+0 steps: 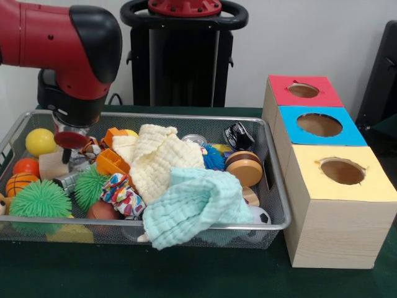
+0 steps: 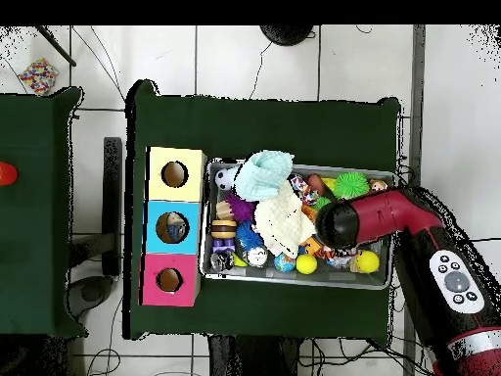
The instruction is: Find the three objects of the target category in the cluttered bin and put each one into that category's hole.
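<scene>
The silver wire mesh bin (image 1: 155, 221) sits on the green table, full of toys; it also shows in the overhead view (image 2: 294, 285). My gripper (image 1: 67, 152) hangs from the red and black arm (image 1: 74, 43) and reaches down into the bin's left end, between a yellow ball (image 1: 40, 141) and an orange block (image 1: 111, 162). Its tip shows in front of a wooden block. In the overhead view the arm's head (image 2: 338, 223) covers the gripper. Three boxes with holes stand beside the bin: red top (image 1: 304, 91), blue top (image 1: 319, 125), yellow top (image 1: 341, 172).
The bin holds a cream cloth (image 1: 158, 158), a mint cloth (image 1: 192, 208), green spiky balls (image 1: 40, 200), a small basketball (image 1: 20, 183), a wooden yo-yo (image 1: 244, 167), a soccer ball (image 1: 260, 215) and a black toy car (image 1: 237, 135). The robot's pedestal (image 1: 183, 56) stands behind.
</scene>
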You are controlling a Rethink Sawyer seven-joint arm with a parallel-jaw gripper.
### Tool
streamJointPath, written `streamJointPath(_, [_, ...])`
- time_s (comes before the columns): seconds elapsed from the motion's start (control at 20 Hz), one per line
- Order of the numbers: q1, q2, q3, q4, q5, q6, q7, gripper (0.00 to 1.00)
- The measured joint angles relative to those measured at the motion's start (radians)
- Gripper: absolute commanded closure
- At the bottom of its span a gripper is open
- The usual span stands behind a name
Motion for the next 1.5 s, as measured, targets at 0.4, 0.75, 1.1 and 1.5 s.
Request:
streamJointPath(0.4, [0.025,-0.001,-0.013,-0.001,-0.026,0.000,0.000,0.00])
streamJointPath(0.75, [0.013,0.001,-0.013,-0.003,-0.002,0.000,0.000,0.00])
streamJointPath(1.1, [-0.017,0.002,-0.010,-0.003,0.053,0.000,0.000,0.00])
streamJointPath(1.5, [-0.060,0.003,-0.008,0.006,0.086,-0.005,0.000,0.00])
